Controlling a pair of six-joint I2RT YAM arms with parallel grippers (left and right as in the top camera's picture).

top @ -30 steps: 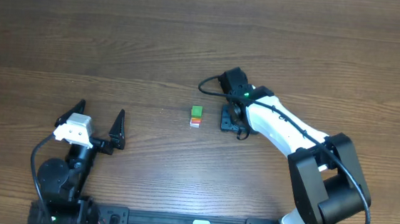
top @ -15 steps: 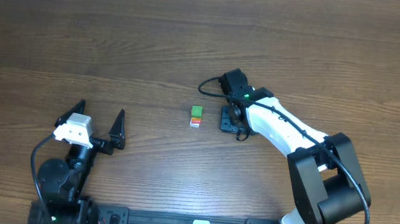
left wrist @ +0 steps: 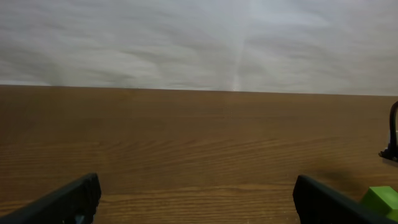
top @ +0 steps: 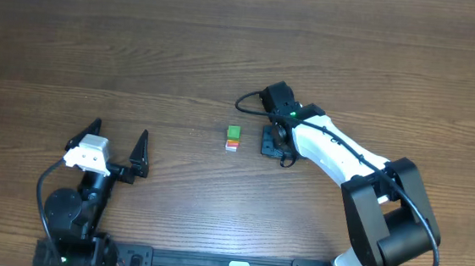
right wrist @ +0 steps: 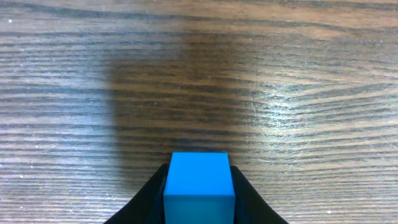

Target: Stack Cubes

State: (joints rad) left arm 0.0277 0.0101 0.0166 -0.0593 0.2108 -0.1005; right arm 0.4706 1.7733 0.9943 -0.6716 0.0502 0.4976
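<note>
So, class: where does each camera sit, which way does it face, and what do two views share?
Top view: fixed overhead, looking straight down at the table; left gripper and right gripper show.
Left wrist view: on that wrist, looking low across the table; own open fingers.
Right wrist view: on that wrist, looking down; own fingers clamping a blue cube.
Shared: green cube, in top and left wrist views.

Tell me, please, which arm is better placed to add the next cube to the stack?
Right: its end effector grips the blue cube close beside the green-topped stack, while the left end effector is open, empty and farther away.
</note>
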